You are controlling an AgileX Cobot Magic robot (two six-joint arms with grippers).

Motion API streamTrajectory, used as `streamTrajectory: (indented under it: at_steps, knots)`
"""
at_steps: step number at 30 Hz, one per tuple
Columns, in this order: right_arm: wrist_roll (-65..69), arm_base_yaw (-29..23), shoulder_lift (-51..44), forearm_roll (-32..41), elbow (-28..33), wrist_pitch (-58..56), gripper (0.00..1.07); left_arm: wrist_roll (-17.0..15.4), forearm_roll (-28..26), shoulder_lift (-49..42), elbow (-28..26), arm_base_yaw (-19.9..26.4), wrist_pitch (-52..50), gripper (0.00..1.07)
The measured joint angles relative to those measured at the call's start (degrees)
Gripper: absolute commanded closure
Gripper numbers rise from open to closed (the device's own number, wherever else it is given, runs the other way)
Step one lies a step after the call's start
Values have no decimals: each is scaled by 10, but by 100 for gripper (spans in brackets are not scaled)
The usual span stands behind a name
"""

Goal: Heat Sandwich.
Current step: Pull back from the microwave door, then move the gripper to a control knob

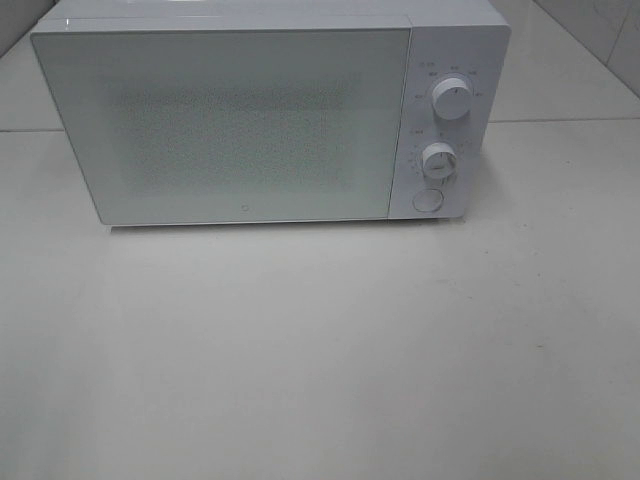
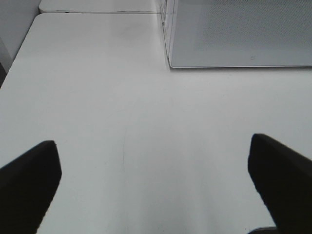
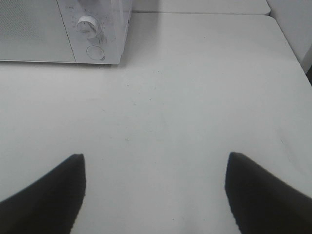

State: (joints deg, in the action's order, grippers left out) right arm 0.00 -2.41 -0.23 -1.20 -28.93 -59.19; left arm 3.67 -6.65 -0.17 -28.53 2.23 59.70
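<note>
A white microwave (image 1: pixel 250 120) stands at the back of the table with its door shut; two knobs (image 1: pixel 452 100) and a round button (image 1: pixel 427 200) sit on its right panel. The sandwich is out of view. Neither gripper shows in the exterior high view. My left gripper (image 2: pixel 153 180) hangs open over bare table, short of the microwave's (image 2: pixel 239 34) left front corner. Also open with nothing between its fingers, my right gripper (image 3: pixel 155 190) is over the table in front of the microwave's (image 3: pixel 63 31) knob side.
The white table (image 1: pixel 320 350) stretches in front of the microwave. A table edge (image 2: pixel 19 53) runs along the far left and another edge (image 3: pixel 287 48) along the far right. More white tabletop lies behind.
</note>
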Motion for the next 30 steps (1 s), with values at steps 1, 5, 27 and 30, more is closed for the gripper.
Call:
streamTrajectory:
  at_steps: [1,5,27,30]
  knots:
    - [0,0,0,0,0,0,31,0,0,0,0,0,0,5]
    - [0,0,0,0,0,0,31,0,0,0,0,0,0,5]
    - [0,0,0,2,-7,3,31,0,0,0,0,0,0,5]
    - [0,0,1,2,-18,9,31,0,0,0,0,0,0,5]
